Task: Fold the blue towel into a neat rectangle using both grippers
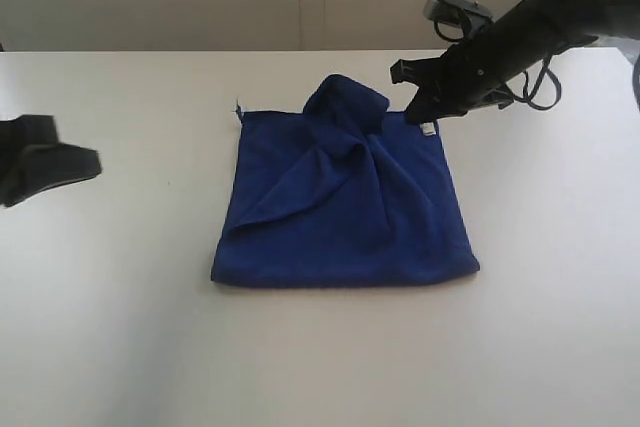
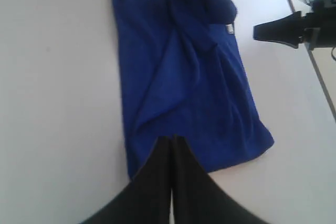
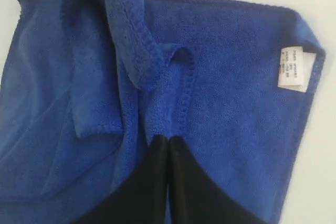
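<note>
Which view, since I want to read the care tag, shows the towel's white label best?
The right wrist view: the white label sits large at a corner of the blue towel, print lines visible but unreadable. The exterior view shows only a tiny pale speck by the right hand; the left wrist view, a thin sliver.

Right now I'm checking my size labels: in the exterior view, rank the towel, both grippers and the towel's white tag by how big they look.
1. towel, by far the largest.
2. right gripper and left gripper: I can't rank these two, because the left one is cut off by the frame edge.
3. white tag, tiny.
</note>
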{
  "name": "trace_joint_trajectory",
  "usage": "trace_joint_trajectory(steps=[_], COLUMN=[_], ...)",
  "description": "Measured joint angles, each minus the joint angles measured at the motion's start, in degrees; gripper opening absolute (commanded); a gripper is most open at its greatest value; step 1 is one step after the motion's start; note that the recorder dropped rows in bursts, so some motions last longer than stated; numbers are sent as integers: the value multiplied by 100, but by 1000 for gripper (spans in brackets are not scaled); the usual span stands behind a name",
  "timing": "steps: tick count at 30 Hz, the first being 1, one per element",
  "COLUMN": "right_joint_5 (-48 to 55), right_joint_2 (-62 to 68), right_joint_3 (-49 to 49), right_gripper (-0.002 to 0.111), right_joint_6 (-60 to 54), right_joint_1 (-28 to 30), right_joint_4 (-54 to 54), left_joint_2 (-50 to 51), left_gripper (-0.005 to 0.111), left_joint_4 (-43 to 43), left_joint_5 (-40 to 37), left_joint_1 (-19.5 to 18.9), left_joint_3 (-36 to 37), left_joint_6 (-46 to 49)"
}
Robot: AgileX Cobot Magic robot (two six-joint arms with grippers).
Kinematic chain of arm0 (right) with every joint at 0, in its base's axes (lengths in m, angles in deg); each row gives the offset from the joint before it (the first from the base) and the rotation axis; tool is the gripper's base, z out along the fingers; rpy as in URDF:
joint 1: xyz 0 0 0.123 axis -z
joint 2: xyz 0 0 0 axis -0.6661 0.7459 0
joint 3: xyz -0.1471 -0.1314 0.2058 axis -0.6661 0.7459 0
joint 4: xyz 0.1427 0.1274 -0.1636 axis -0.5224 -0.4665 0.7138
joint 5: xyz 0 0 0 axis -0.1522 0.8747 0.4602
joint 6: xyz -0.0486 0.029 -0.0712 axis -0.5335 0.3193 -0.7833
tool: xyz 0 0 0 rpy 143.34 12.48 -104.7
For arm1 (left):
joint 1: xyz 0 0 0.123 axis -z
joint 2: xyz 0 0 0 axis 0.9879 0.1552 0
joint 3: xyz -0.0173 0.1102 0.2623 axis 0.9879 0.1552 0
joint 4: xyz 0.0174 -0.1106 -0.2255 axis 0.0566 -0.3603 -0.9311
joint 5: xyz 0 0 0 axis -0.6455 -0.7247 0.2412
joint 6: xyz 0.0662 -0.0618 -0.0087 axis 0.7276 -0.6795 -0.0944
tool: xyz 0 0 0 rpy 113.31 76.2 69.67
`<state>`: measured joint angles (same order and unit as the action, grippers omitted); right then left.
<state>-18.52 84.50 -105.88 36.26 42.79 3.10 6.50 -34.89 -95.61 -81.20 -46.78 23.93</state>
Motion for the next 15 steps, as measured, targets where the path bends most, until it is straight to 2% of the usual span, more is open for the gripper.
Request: trace_joint_trajectory(steps=[2,6,11,15], right_joint_5=[14,73,221,428], right_joint_2=[67,120,177,277], right_joint_3=[-28,-28,-161,-443], right_gripper=[0,0,0,0], right_joint_6=[-16,-189,-320,-320], right_joint_1=[0,0,9,103], right_joint_4=[-59,-166,-195,-219], left_joint_2=[647,1868,3246,4167], left_gripper=[0,0,0,0], left_joint_4=[-442,-724,-820,-862], left_joint_5=[144,413,414,204], left_joint_1=[431,1284,1895,2107], left_joint_3=[-363,-1403,-2707,-3672], left_joint_6=[336,536,410,180])
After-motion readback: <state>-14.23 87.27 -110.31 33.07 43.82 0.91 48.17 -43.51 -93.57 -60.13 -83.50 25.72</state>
